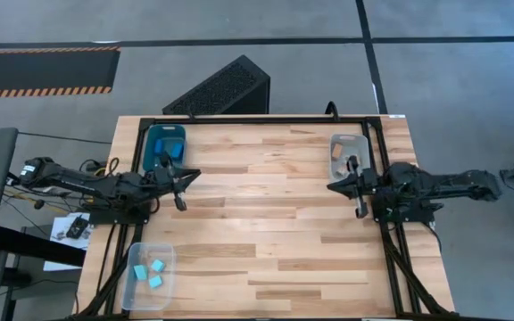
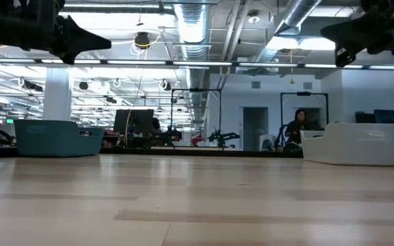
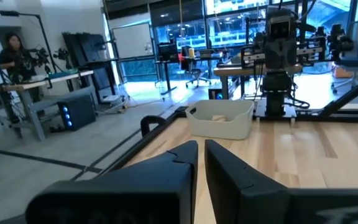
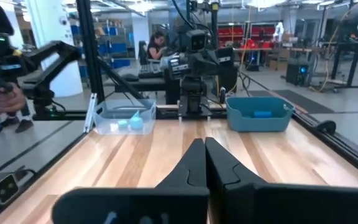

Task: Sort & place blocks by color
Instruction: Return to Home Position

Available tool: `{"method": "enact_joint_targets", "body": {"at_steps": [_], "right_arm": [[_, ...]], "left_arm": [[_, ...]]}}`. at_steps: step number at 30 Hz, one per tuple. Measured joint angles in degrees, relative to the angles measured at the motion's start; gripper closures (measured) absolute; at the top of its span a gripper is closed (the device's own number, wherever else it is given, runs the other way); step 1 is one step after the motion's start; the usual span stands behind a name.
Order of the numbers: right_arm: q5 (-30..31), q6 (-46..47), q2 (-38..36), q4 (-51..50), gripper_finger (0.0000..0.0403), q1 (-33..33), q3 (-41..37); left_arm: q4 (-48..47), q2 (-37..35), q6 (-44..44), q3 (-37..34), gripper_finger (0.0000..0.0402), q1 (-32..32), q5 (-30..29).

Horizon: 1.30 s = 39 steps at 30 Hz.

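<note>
My left gripper (image 1: 194,174) hovers shut and empty above the table's left side, next to the teal bin (image 1: 165,145), which holds two blue blocks (image 4: 263,114). My right gripper (image 1: 332,187) hovers shut and empty above the right side, next to the white bin (image 1: 347,155), which holds tan wood blocks (image 1: 337,158). A clear bin (image 1: 150,275) at the near left holds three light cyan blocks (image 1: 153,273). In each wrist view the fingertips meet, on the left (image 3: 200,148) and on the right (image 4: 203,144). No block lies loose on the table.
The bare wooden tabletop (image 1: 266,223) lies between the arms. A black frame rail (image 1: 266,117) runs along the far edge. A black perforated box (image 1: 226,86) stands on the floor beyond it. People show in the room behind (image 2: 298,126).
</note>
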Motion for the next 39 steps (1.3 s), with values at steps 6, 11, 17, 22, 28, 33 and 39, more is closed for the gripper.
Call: {"method": "enact_joint_targets", "body": {"at_steps": [6,11,17,22,28,33,39], "right_arm": [[-0.33,0.72,-9.43,-8.37,0.0400,0.78,0.01],[-0.31,2.15,-13.58,-12.73,0.0400,1.09,0.04],[-0.31,3.62,-13.66,-11.26,0.0400,1.40,-2.83],[-0.29,4.97,-13.61,-4.57,0.0400,1.36,-7.37],[-0.36,5.82,-12.68,-5.11,0.0401,1.38,-8.71],[0.94,1.73,-12.93,-6.04,0.0392,1.40,-8.74],[1.20,1.33,-13.01,-6.33,0.0386,1.36,-8.76]], "left_arm": [[-9.39,-7.85,0.10,0.00,0.0382,0.02,0.36],[-11.25,-12.70,-0.19,-2.05,0.0382,0.02,0.38],[-10.30,-20.74,-0.01,-7.21,0.0382,0.02,0.30],[-16.58,-27.29,-1.24,-7.18,0.0382,0.02,0.30],[-17.74,-26.53,-1.42,-7.19,0.0382,0.09,-0.53],[-17.72,-25.30,-0.90,-7.21,0.0382,0.09,-0.33],[-17.75,-21.78,-4.23,-7.23,0.0382,0.09,1.26]]}}
